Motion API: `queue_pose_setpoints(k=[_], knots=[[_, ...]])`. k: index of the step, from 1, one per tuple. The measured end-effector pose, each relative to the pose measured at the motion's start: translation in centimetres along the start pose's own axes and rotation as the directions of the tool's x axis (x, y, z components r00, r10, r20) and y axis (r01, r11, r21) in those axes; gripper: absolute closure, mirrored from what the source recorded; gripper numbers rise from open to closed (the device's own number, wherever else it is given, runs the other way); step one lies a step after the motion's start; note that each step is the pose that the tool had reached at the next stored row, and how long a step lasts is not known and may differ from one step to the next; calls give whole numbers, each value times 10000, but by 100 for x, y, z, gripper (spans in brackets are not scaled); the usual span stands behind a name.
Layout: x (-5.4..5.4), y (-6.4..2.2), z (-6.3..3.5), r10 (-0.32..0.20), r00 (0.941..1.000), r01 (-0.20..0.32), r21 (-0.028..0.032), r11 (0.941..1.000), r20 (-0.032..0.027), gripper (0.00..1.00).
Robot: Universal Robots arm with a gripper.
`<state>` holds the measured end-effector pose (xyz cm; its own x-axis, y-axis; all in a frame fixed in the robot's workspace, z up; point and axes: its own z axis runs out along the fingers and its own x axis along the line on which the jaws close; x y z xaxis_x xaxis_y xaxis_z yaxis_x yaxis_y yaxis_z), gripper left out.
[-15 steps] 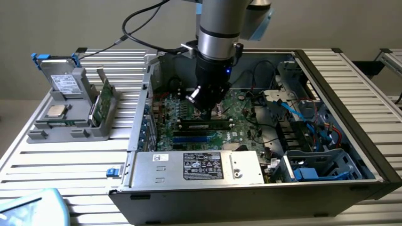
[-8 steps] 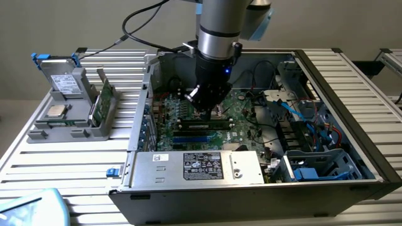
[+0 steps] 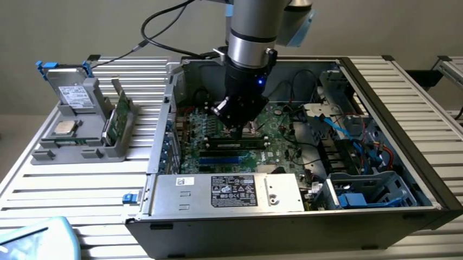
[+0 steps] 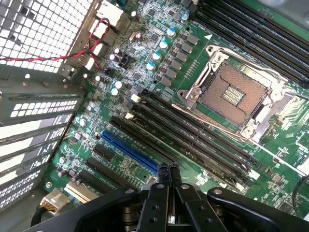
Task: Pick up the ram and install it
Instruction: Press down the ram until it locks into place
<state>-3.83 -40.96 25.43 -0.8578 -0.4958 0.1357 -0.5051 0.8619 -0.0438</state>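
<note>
The ram (image 3: 236,144) stands on edge across the green motherboard (image 3: 278,157) inside the open computer case (image 3: 405,211). It sits in one of the long black slots, so it looks put in already, though I cannot tell if it is pushed all the way down. Just nearer than it is a blue slot (image 3: 217,161).

The gripper (image 3: 239,130) is right above the ram, with its tips very close to the stick or touching it. Its two fingers (image 4: 170,173) are pressed together and hold nothing. Closed fingers make a good tip for pushing down.

The arm comes straight down from above into the case. In the wrist view, the empty processor socket (image 4: 236,94) sits beside the slots.

On the exterior view's left, a grey holder (image 3: 79,135) on the table (image 3: 87,189) keeps a drive, a silver chip (image 3: 65,128) and a green board (image 3: 119,116) ready.
</note>
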Motion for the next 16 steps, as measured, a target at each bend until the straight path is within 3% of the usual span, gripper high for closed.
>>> queue_pose_setpoints(k=[3, 6, 9, 16], knots=[[0, 0, 0, 445, 9990, -445, -52, 9990, -5, 89], [0, 0, 0, 824, 9966, -824, -70, 9966, 42, 89], [0, 0, 1, 1173, 9930, -1172, -49, 9931, 156, 89], [0, 0, 0, 1933, 9799, -1937, 24, 9811, 488, 89]])
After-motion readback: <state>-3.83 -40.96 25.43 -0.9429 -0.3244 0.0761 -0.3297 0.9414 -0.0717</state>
